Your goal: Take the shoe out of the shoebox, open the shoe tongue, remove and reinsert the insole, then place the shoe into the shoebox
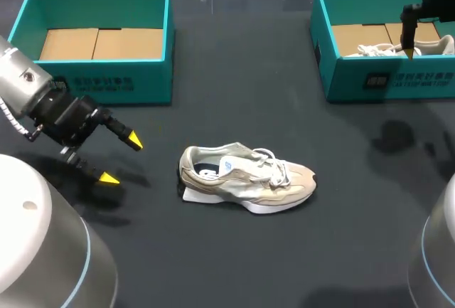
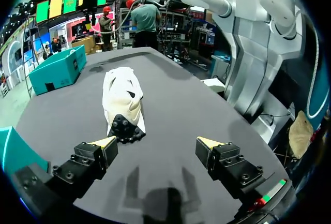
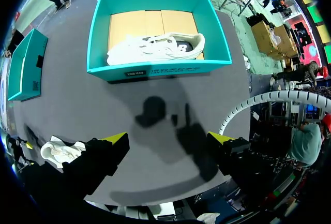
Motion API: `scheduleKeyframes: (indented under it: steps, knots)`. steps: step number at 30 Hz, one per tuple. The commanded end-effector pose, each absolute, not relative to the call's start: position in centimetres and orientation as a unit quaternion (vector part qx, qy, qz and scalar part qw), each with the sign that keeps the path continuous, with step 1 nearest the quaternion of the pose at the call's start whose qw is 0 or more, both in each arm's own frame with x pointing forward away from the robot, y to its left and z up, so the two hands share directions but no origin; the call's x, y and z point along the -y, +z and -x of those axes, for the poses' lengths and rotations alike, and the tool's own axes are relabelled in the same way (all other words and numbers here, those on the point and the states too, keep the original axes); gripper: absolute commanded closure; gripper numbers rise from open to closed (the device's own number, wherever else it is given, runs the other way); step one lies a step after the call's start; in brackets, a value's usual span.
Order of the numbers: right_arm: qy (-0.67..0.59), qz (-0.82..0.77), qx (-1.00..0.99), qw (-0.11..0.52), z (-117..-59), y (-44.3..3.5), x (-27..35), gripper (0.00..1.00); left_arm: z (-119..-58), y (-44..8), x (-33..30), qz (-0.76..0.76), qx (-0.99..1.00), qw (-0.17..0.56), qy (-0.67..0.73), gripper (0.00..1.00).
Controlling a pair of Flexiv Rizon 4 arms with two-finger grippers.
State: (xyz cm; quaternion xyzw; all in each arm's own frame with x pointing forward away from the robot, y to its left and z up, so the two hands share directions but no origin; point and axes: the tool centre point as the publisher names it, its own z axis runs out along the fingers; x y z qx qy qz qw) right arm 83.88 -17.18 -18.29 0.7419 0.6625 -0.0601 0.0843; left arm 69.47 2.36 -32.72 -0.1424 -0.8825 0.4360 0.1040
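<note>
Left claw (image 1: 121, 159) hangs spread wide and empty near the table's (image 1: 234, 258) left edge. The beige sneaker (image 1: 245, 178) sits mid-table beside it, toe toward the right edge. The left shoebox (image 1: 99, 84) at the far left corner holds only cardboard. Right claw (image 1: 410, 41) is over the right shoebox (image 1: 398, 80) at the far right corner, which has a white sneaker (image 1: 373, 50) in it.

Left wrist cam: beige sneaker's heel is ahead of the open fingers, not touching.

Right wrist cam: fingers apart, nothing between them, white sneaker lying on its side in the box.

Dark grey table (image 1: 234, 265) — matte, softly shadowed
</note>
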Motion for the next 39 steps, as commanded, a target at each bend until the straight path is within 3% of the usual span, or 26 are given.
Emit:
scheduleKeyframes:
  steps: [1,39]
  knots:
    - [-0.060,-0.742,-0.662,0.084,-83.9,-18.3,17.1,0.00,-68.7,-33.9,-2.3,0.125,0.878,0.089,0.454,0.00]
    - [-0.060,-0.742,-0.662,0.084,-83.9,-18.3,17.1,0.00,-68.2,-37.1,-4.7,0.081,0.837,0.090,0.533,0.00]
